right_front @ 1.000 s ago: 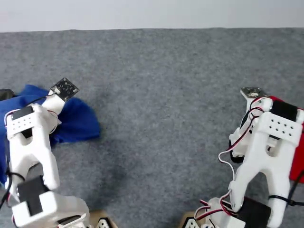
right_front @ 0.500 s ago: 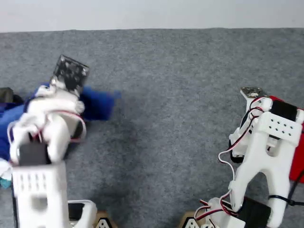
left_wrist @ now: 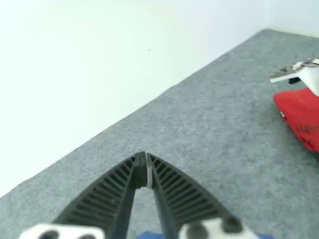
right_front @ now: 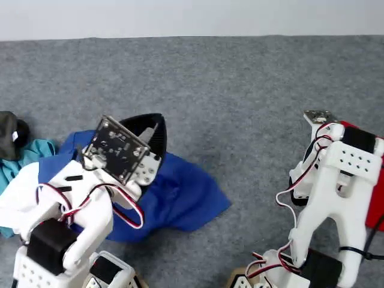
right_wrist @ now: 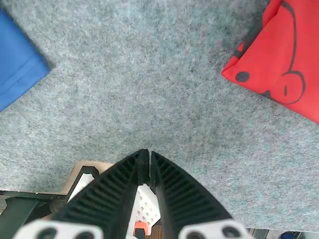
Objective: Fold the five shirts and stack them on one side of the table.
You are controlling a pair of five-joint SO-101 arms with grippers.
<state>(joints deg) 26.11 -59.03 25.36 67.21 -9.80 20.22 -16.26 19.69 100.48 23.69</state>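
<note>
A blue shirt [right_front: 177, 198] lies loosely spread on the grey carpet left of centre, one edge running up under my left gripper [right_front: 150, 129]. That gripper [left_wrist: 144, 170] is raised and points toward the far wall. Its jaws are shut, with blue cloth [left_wrist: 149, 235] showing at their base. A folded red shirt [right_front: 377, 186] lies at the right edge of the table, beside my right arm [right_front: 336, 180]. My right gripper [right_wrist: 145, 152] hangs shut and bare over the carpet, with the red shirt [right_wrist: 279, 59] on one side and a blue shirt corner [right_wrist: 15, 69] on the other.
A teal shirt [right_front: 27, 157] and a dark garment [right_front: 8, 135] lie bunched at the table's left edge. The carpet's far edge meets a white wall [right_front: 192, 18]. Bare carpet [right_front: 240, 90] stretches across the middle and back. The red shirt [left_wrist: 299, 114] also appears in the left wrist view.
My left arm swung from the left edge toward the centre and rose, and the blue shirt came with it and now lies spread out. The right arm has not moved.
</note>
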